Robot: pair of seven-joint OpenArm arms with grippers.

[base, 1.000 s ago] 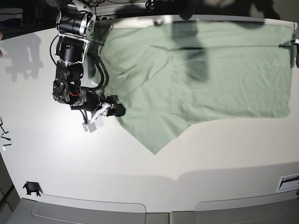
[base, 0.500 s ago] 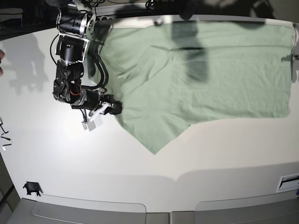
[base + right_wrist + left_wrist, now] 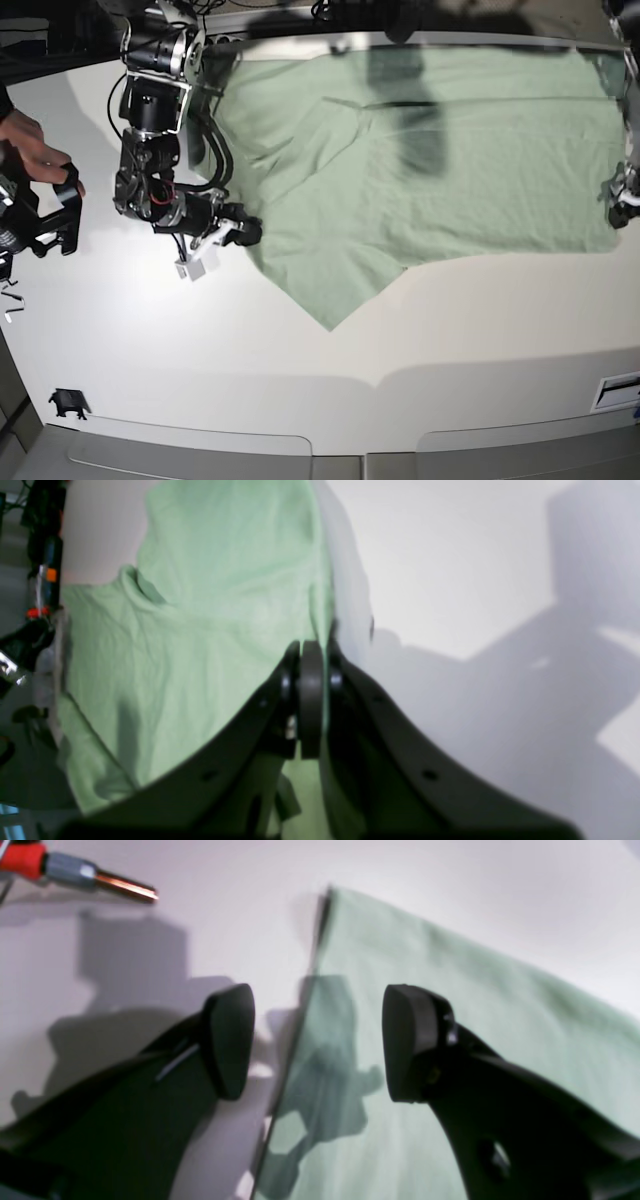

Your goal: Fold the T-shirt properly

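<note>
- Table (image 3: 300, 340), white and broad, filled most of the base view and carried everything else.
- T-shirt (image 3: 430, 160), pale mint green, lay spread across the far half of the table, mostly flat with soft creases; one pointed corner reached toward the near edge, and a dark shadow crossed its upper middle.
- Right arm (image 3: 150, 120), black and jointed, reached down along the shirt's edge on the base view's left side.
- Right gripper (image 3: 311, 650) was clamped tight on the shirt's edge: in the right wrist view its two dark fingers (image 3: 287, 680) pressed together with a thin fold of green cloth caught between them, white table showing just beside it.
- Left gripper (image 3: 317, 1040) stood spread wide and grasped nothing; in the left wrist view its two black pads (image 3: 227, 1040) sat well apart, one over bare table and the other over cloth, with the shirt's straight edge running between them.
- Person's hand (image 3: 35, 150) entered at the base view's left border, fingers curled around a black handle-like device (image 3: 45, 225); what that device was could not be told.
- Red-sleeved metal probe (image 3: 75, 875) lay at the top left corner of the left wrist view, apart from the shirt.
</note>
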